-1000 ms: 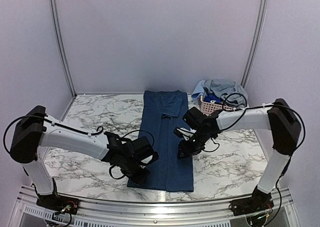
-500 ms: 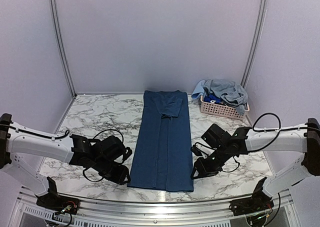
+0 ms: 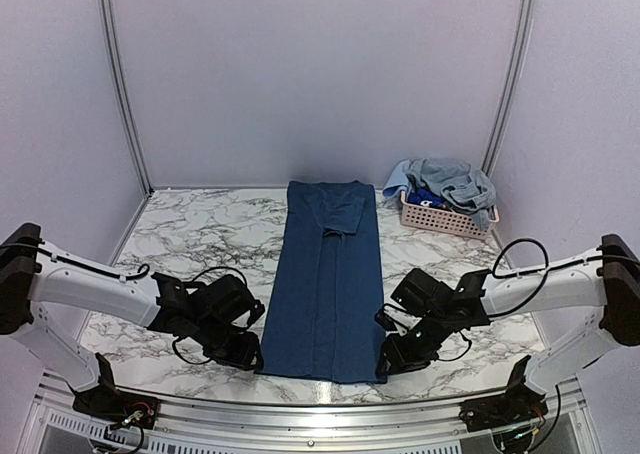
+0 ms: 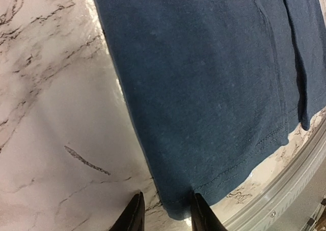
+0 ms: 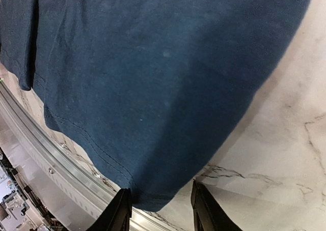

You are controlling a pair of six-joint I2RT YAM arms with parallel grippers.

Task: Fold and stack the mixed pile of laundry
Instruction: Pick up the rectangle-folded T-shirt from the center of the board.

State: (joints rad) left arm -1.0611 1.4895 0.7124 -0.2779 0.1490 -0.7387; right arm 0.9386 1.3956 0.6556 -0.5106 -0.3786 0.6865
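Top external view: white marble-patterned table (image 3: 180, 234) with the dark navy shirt (image 3: 330, 274) laid out as a long folded strip down the middle, running from the back wall to the near edge. Pink perforated plastic basket (image 3: 440, 217) sits back right, just beside it, with a heap of grey-blue and bright-blue garments (image 3: 450, 182) spilling over its rim. Left gripper (image 3: 245, 352) is at the shirt's near-left corner, right gripper (image 3: 388, 357) at the near-right one. Wrist cams show both sets of jaws spread, each straddling its hem corner.
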